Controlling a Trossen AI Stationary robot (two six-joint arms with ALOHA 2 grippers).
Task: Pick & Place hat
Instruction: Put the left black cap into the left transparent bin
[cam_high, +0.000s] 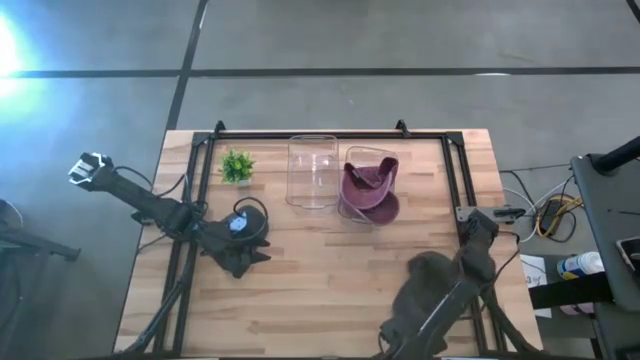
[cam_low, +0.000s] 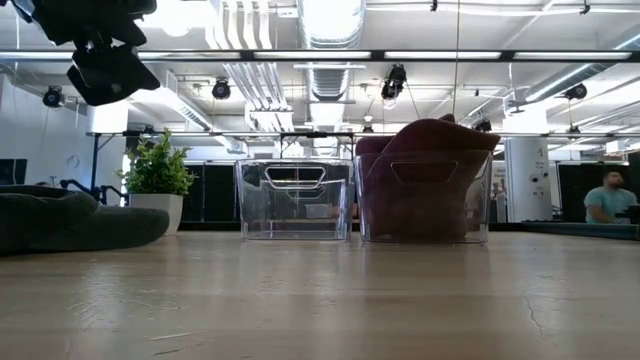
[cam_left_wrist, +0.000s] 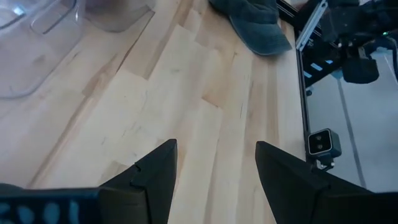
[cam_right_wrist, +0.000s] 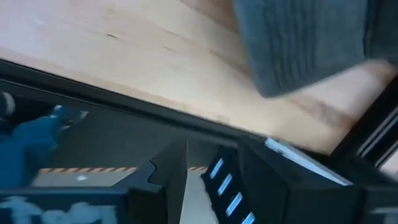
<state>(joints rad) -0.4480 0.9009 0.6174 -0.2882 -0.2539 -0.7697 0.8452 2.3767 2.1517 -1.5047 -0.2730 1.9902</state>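
A grey brimmed hat (cam_high: 428, 282) lies flat on the wooden table near its right edge; it also shows in the right wrist view and the left wrist view. My right gripper (cam_high: 478, 228) hangs just in front of the hat, over the black rail at the table's near edge. It points steeply down and its fingers (cam_right_wrist: 205, 180) stand a little apart with nothing between them. My left gripper (cam_high: 240, 255) waits above the table's left half, open (cam_left_wrist: 214, 177) and empty.
An empty clear bin (cam_high: 312, 170) stands at the far middle. Beside it, a second clear bin (cam_high: 388, 212) holds a maroon hat (cam_high: 365, 182). A small potted plant (cam_high: 237, 165) is at the far left. A black rail frame (cam_high: 458, 180) borders the table. A person sits in the room behind (cam_low: 605, 200).
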